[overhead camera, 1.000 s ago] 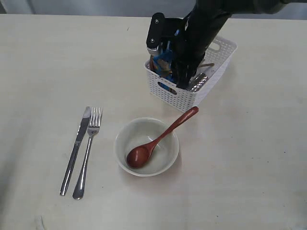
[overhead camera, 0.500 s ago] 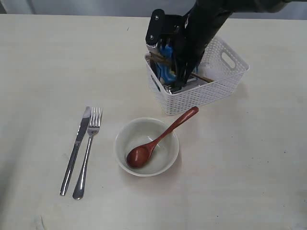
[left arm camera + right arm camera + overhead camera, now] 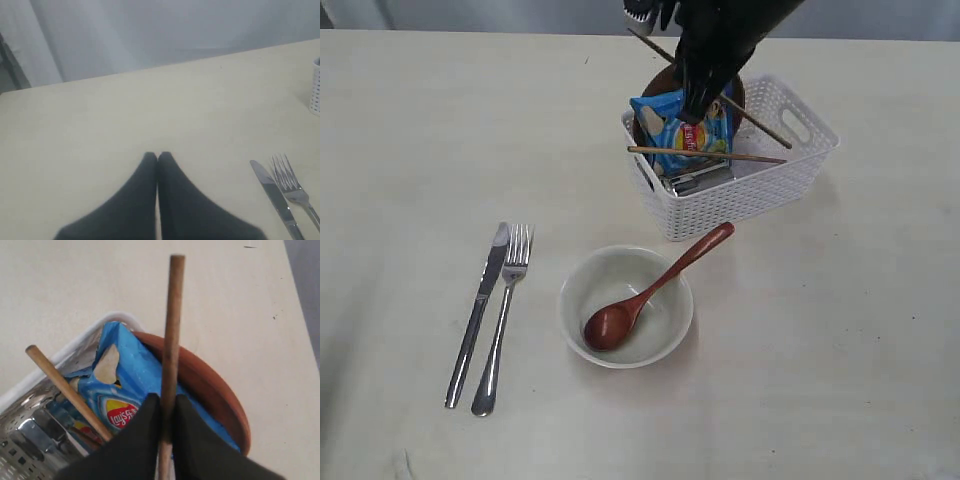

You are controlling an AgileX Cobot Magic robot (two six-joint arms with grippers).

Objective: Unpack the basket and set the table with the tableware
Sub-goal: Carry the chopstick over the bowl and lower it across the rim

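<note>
My right gripper (image 3: 698, 105) hovers above the white basket (image 3: 740, 205), shut on one wooden chopstick (image 3: 760, 125) (image 3: 172, 315) that slants over the rim. The second chopstick (image 3: 720, 155) (image 3: 65, 390) lies across the basket top. Inside stand the blue chip bag (image 3: 680, 130), the brown plate (image 3: 653, 88) (image 3: 210, 385) behind it, and the steel cup (image 3: 692, 181). In front of the basket, the off-white bowl (image 3: 578, 285) holds the reddish wooden spoon (image 3: 660, 285). The knife (image 3: 480, 310) and fork (image 3: 505, 310) lie side by side to the left. My left gripper (image 3: 157, 156) is shut on nothing, high over the table (image 3: 840, 350).
The left arm is outside the exterior view. Its wrist view shows the knife (image 3: 272, 192) and fork (image 3: 292, 185) close by and a corner of the basket (image 3: 316, 87). A grey curtain hangs beyond the table's far edge.
My right gripper has risen out of the basket with one chopstick. The basket turned and slid right. The other chopstick now rests across its rim, and the chip bag shows fully.
</note>
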